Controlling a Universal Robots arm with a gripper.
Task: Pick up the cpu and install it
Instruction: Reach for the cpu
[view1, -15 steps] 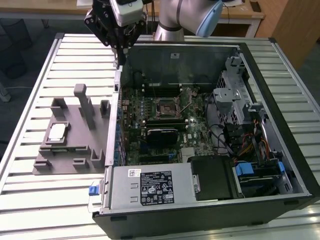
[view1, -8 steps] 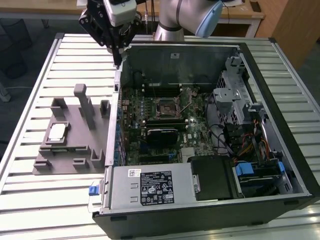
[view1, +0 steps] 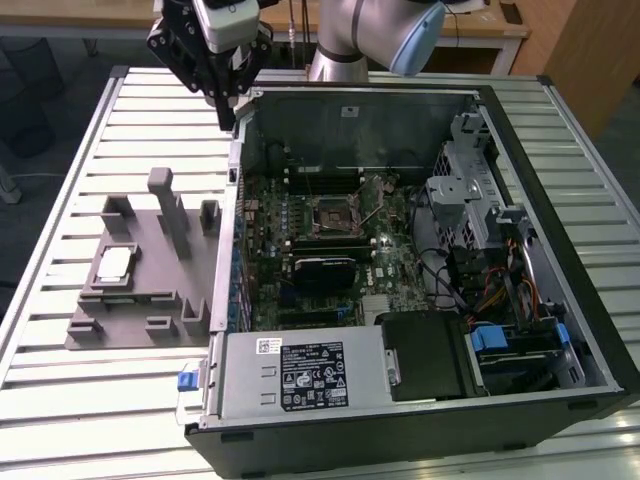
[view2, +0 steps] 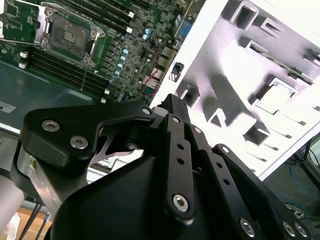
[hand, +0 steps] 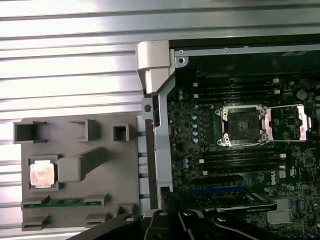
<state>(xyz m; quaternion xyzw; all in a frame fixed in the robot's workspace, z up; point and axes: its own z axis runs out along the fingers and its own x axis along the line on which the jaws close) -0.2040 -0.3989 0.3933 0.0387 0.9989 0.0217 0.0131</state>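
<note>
The cpu (view1: 115, 263) is a small silvery square chip lying flat in a recess of the grey plastic tray (view1: 150, 300), at the exterior view's left beside the open computer case (view1: 585, 300). The first wrist view has the cpu (hand: 41, 173) in the tray (hand: 100, 200) too. On the motherboard, the metal-framed socket (view1: 330, 213) stands open with a dark centre, and its cover plate (hand: 285, 121) is flipped aside. My gripper (view1: 228, 112) hangs above the case's far corner, well above and behind the tray, holding nothing that I can see.
Tray and case rest on a slatted metal table (view1: 60, 400). Upright pegs (view1: 165, 205) rise from the tray near the cpu. The case wall (hand: 157, 125) runs between tray and motherboard. Drive cages and cables (view1: 480, 250) crowd the case at the exterior view's right.
</note>
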